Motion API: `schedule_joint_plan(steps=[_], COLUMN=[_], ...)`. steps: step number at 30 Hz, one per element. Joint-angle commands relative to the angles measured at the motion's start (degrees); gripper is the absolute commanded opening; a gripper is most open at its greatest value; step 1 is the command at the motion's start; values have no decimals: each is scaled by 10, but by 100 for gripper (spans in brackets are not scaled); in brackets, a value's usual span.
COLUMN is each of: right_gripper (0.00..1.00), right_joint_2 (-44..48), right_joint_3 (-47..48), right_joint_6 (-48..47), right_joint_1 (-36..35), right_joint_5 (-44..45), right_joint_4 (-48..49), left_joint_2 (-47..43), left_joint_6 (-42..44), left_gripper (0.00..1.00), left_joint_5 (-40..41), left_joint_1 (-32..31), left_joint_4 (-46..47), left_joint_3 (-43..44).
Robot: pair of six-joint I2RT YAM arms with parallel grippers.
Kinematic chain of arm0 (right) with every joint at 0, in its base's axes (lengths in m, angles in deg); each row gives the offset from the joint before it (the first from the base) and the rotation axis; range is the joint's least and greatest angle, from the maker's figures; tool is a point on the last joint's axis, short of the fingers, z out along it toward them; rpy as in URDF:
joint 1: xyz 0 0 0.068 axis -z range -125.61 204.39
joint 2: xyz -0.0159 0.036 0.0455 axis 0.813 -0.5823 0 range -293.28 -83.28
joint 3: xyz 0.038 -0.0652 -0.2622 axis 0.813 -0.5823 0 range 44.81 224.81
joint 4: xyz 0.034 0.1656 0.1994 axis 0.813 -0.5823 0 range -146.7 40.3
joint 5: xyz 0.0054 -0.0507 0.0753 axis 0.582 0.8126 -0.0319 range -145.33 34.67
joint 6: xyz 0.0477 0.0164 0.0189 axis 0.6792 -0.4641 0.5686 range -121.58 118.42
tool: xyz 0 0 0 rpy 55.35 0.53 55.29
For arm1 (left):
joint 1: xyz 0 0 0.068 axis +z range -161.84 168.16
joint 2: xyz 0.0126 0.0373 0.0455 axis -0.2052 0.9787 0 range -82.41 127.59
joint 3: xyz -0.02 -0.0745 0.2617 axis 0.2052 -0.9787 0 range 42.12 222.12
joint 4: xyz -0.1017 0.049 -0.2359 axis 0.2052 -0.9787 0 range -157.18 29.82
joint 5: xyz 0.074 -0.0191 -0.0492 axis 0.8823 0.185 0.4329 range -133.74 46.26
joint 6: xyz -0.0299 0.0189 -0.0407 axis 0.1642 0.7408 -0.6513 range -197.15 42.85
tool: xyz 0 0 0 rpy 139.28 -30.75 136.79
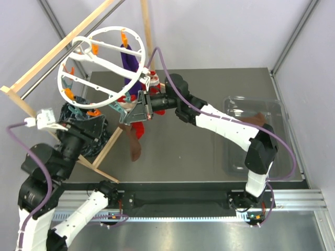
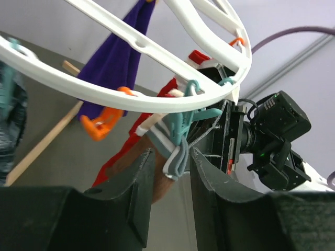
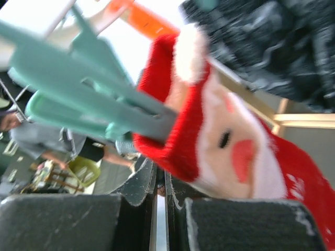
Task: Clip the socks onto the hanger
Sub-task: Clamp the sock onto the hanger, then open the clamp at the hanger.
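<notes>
table: dark grey matte top, carrying the whole setup
clear bin: sitting flat on the table over on the right, something brown lying inside, can't tell what tbh
wooden frame: its foot is resting on the table, well left of the clear bin
arm bases: sitting along the near edge, one just in front of the clear bin, the other far left of it

Lab cell, grey panels (aluminium rail)
</notes>
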Motion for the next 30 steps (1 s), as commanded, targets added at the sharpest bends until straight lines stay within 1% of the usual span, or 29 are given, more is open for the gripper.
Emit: schedule_joint_plan(steps=[1, 5, 6, 9, 13, 20, 21, 25, 26, 28, 30], right_gripper=[0, 0, 0, 0, 0, 0, 0, 0, 0, 0, 0], right_joint_2=[26, 28, 28, 28, 26, 23, 24, 30, 31, 35, 39], right_joint_3=[34, 41, 45, 51, 55, 69, 70, 72, 70, 70, 65], right_joint_6=[-40, -42, -43, -52, -61, -63, -64, -88, -92, -106, -111], right_joint_1=[19, 30, 30, 31, 31, 39, 39, 42, 43, 43, 44], right_joint_5=[30, 26, 25, 25, 32, 31, 30, 31, 32, 46, 53], right_joint_4=[-25, -32, -34, -43, -55, -60, -63, -80, -98, -113, -121], left_joint_2=[-14, 9, 23, 59, 92, 121, 123, 127, 127, 127, 122], left_joint_6=[7, 12, 12, 12, 4, 19, 19, 23, 26, 34, 40], left_gripper=[38, 50, 58, 65, 67, 66, 66, 64, 64, 57, 47], left_joint_5=[53, 103, 106, 101, 110, 142, 158, 175, 177, 174, 168], left_joint_1=[-1, -1, -1, -1, -1, -1, -1, -1, -1, -1, -1], left_joint_4=[-16, -56, -60, -68, -78, -68, -68, -57, -56, -43, -29], left_joint_3=[2, 23, 31, 53, 64, 76, 75, 70, 69, 62, 51])
